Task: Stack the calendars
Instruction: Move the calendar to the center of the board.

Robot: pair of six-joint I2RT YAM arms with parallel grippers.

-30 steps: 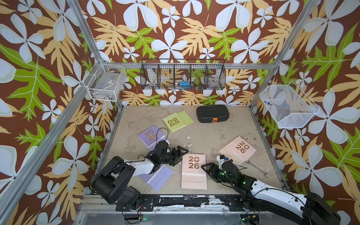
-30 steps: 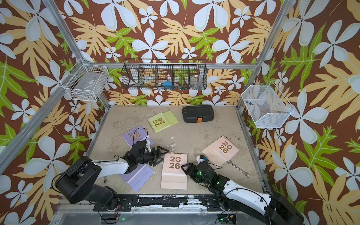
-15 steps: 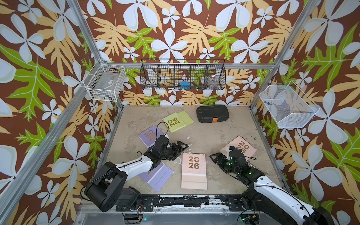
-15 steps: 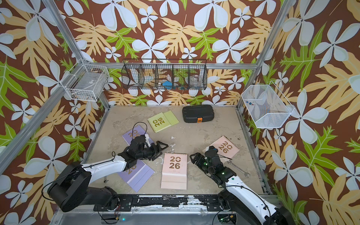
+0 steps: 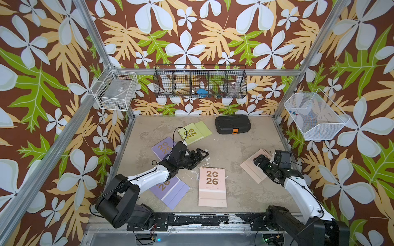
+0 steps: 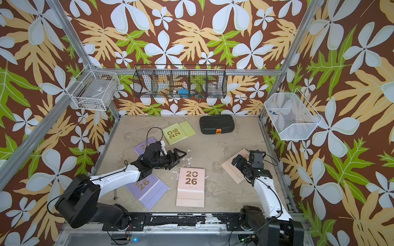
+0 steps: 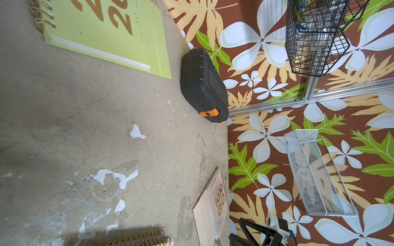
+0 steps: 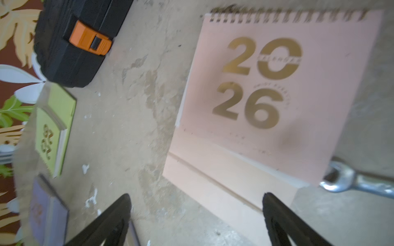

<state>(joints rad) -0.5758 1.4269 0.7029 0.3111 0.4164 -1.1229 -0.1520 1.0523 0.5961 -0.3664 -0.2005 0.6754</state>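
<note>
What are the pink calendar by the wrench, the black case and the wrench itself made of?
Pink calendar: seemingly matte card, with shiny gold foil numerals and a gold wire spiral. Black case: ribbed moulded plastic, dull finish, with an orange plastic-looking latch. Wrench: bare metal, probably steel, judging by its silvery sheen.

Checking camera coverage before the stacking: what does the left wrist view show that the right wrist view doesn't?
Only the left wrist view shows the black basket and the white basket on the walls. Only the right wrist view shows a lilac calendar. Both show the case, the lime calendar and the pink calendar on the right.
</note>
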